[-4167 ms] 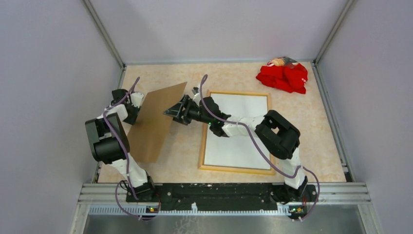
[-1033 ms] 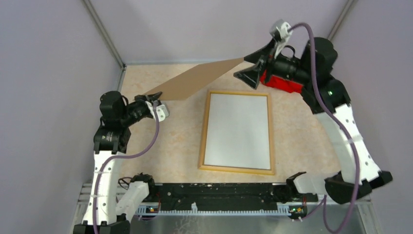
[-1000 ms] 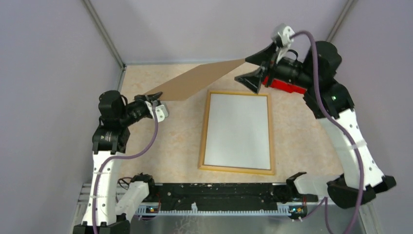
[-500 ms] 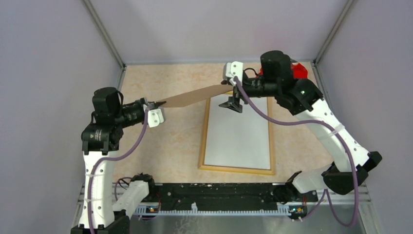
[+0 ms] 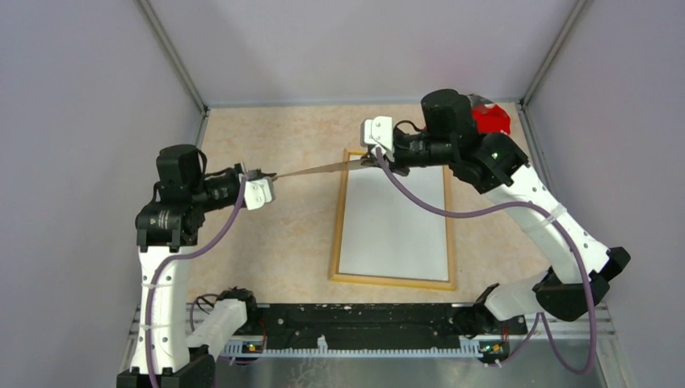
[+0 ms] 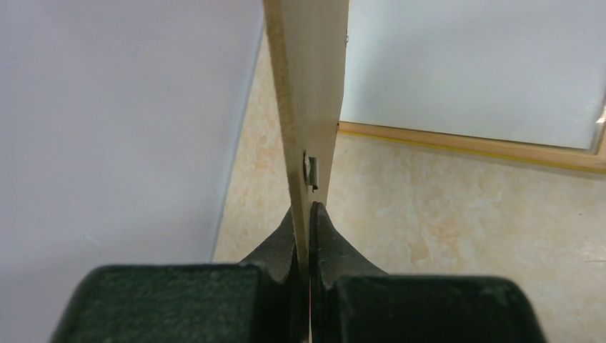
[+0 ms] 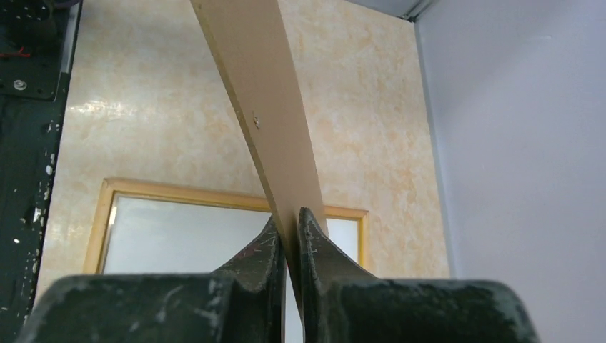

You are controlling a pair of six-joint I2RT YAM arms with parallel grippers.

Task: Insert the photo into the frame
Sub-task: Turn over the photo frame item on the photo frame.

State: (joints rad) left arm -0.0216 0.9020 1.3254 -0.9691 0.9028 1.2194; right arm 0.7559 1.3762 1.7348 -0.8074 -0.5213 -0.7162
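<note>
The frame (image 5: 334, 234) lies flat on the bench (image 5: 275, 242), pale wooden back upward. It runs from just under the right end effector (image 5: 373, 159) toward the near edge, well right of the left end effector (image 5: 266, 175). Inside its rails lies the photo (image 5: 396, 218), plain white side up.

Above the bench, the two end effectors hold a brown backing board (image 5: 319, 169) between them, which the overhead view shows almost edge-on as a thin line. The left end effector (image 6: 309, 214) is clenched on the board's left end, and its wrist view shows both fingers pressed flat against the board (image 6: 311, 86). A small metal tab (image 6: 311, 174) sits on the board just beyond the fingertips. The right end effector (image 7: 289, 218) is clamped on the opposite end, and the board (image 7: 257, 86) rises away from its fingers. That end hangs over the frame's far left corner.

Farther back, behind the right arm, a red cloth (image 5: 489, 120) lies in the far right corner.
</note>
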